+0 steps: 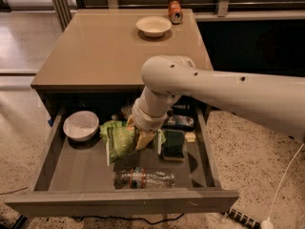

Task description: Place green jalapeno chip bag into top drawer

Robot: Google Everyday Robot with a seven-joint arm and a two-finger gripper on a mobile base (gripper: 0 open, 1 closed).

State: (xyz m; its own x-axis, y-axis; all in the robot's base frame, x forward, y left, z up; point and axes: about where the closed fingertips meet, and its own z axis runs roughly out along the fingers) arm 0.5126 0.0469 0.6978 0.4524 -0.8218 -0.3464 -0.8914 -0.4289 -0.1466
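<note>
The top drawer [62,149] stands pulled wide open under the taupe cabinet. The green jalapeno chip bag [119,140] is crinkled and light green and sits low inside the drawer, in its middle. My gripper [139,136] reaches down into the drawer from the right, at the bag's middle. The white arm partly hides its fingers. I cannot tell whether the bag rests on the drawer floor or hangs just above it.
In the drawer: a white bowl [81,125] at the left, a clear plastic bottle [145,178] lying at the front, a dark green sponge [174,144] at the right, dark packets [178,121] behind. On the cabinet top [105,51] stand a white bowl [153,26] and a can [175,11].
</note>
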